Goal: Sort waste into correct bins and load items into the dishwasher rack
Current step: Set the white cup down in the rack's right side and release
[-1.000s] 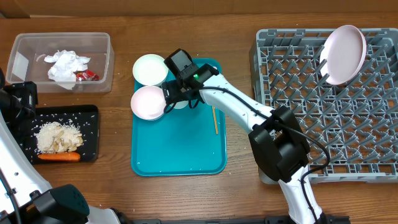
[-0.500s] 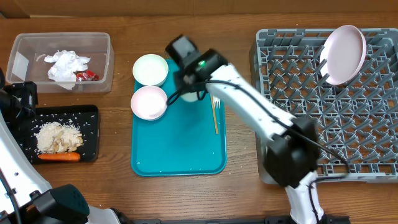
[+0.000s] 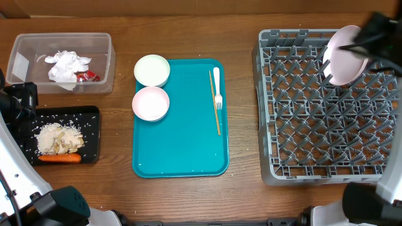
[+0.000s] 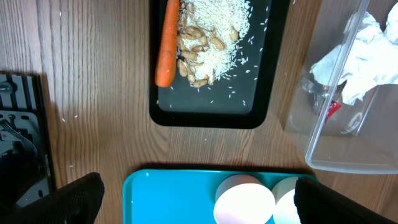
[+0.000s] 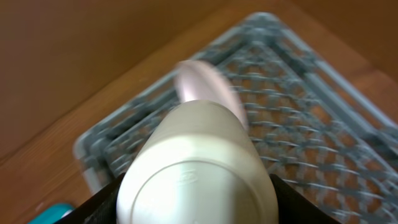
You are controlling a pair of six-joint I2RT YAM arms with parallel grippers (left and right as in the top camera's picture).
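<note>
The right gripper (image 5: pixel 196 202) pinches the small white cup (image 5: pixel 198 155) by its sides, base toward the wrist camera, above one corner of the large square grey plastic dishwasher rack (image 3: pixel 314 125), near the round pale pink plate (image 3: pixel 347 53) standing there. The left gripper (image 4: pixel 196 199) hangs spread and empty. Two small white bowls (image 3: pixel 151 103) sit along the left edge of the teal serving tray (image 3: pixel 182 144), with a white plastic fork (image 3: pixel 217 88) by its right edge.

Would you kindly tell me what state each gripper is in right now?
Left gripper: open, holding nothing.
Right gripper: closed on the small white cup.
</note>
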